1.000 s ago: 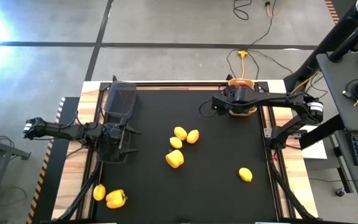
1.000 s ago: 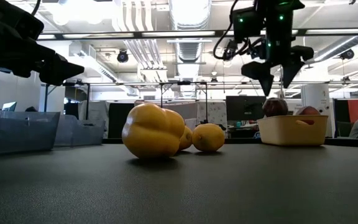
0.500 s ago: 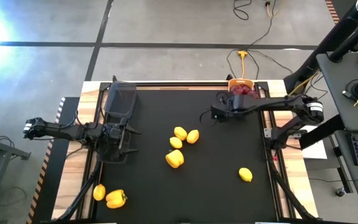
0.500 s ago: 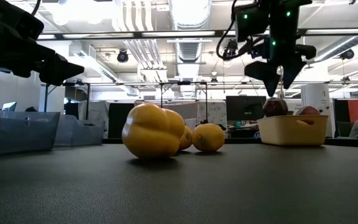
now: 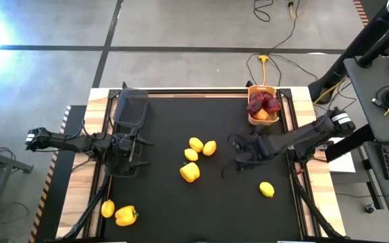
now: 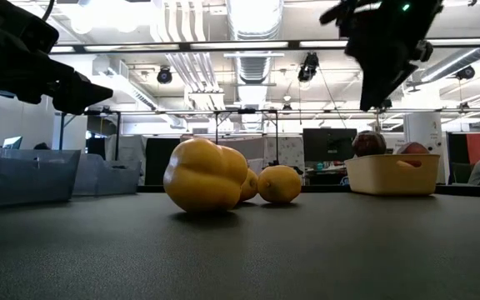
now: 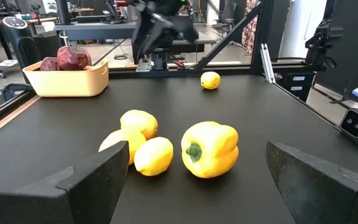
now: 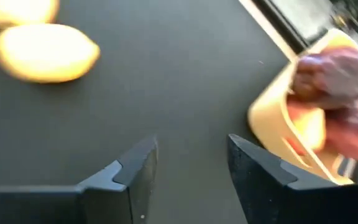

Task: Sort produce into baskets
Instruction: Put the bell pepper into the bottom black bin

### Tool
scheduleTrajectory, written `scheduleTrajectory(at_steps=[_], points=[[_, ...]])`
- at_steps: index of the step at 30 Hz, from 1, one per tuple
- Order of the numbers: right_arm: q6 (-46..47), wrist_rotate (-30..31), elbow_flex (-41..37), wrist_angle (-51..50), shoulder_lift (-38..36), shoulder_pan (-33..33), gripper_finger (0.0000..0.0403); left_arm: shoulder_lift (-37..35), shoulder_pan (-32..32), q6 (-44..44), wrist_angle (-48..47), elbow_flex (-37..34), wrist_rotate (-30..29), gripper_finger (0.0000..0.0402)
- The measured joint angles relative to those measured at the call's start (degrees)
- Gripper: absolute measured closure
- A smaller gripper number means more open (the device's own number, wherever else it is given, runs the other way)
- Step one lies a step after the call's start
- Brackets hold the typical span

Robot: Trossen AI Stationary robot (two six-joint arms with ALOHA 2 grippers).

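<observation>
The yellow-orange basket (image 5: 251, 119) stands at the table's far right and holds dark red produce (image 5: 263, 103). At the far left is the black basket (image 5: 131, 110). Three lemons (image 5: 196, 144) and a yellow pepper (image 5: 190, 171) lie mid-table. One more lemon (image 5: 267, 190) lies near the right, and a lemon and a pepper (image 5: 125, 215) lie near the left front. My right gripper (image 5: 238, 156) hovers open and empty above the mat, between the basket and the lemons (image 8: 45, 51). My left gripper (image 7: 197, 152) waits open by the black basket.
Metal frame rails (image 5: 292, 145) run along the table's sides. The black mat (image 5: 215, 209) lies bare toward the front middle. Seen low, the yellow pepper (image 6: 203, 175) stands in front of the lemons, with the yellow-orange basket (image 6: 390, 175) to their right.
My right gripper has swung from above the yellow-orange basket toward the table's near edge and middle, rolling as it went. Its fingers have drawn closer together. The red produce in the basket, covered by the arm before, now shows from above.
</observation>
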Motion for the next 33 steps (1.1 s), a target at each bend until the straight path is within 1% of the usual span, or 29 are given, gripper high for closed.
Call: scheduleTrajectory(at_steps=[4, 7, 9, 15, 19, 25, 28, 31, 33], points=[[-6.50, -0.61, 0.04, 3.66, 0.00, 3.18, 0.0244, 0.00, -0.02, 0.00, 0.00, 0.01, 0.00, 0.0042], [-15.17, -6.51, 0.09, 7.50, -0.01, 3.17, 0.0264, 0.00, 0.00, 0.00, 0.00, 0.02, 0.00, 0.0042], [-20.78, -8.65, -0.03, 10.63, 0.02, 3.03, 0.0282, 0.02, 0.00, 0.00, -0.02, 0.02, 0.00, 0.0042], [-37.80, -8.63, -0.92, 21.69, -0.51, 2.76, 0.0346, 0.02, -0.02, 0.00, 0.00, 0.00, 0.00, 0.0042], [-48.66, -9.91, -5.52, 32.00, -3.96, 1.42, 0.0387, 0.01, -0.01, 0.00, 0.00, 0.00, 0.00, 0.0042], [-54.66, -15.73, -18.91, 50.46, -14.54, -2.29, 0.0393, 0.02, -0.01, 0.00, -0.02, 0.01, 0.00, 0.0042], [-55.29, -16.58, -25.97, 59.79, -19.81, -3.10, 0.0393, 0.02, -0.02, 0.00, -0.02, 0.01, 0.00, 0.0042], [-53.17, -16.39, -30.45, 63.46, -23.01, -3.39, 0.0393, 0.02, 0.00, 0.00, -0.02, 0.00, 0.00, 0.0042], [-51.00, -16.51, -31.96, 63.30, -23.47, -3.34, 0.0393, 0.02, -0.02, 0.00, 0.00, 0.01, 0.00, 0.0042]])
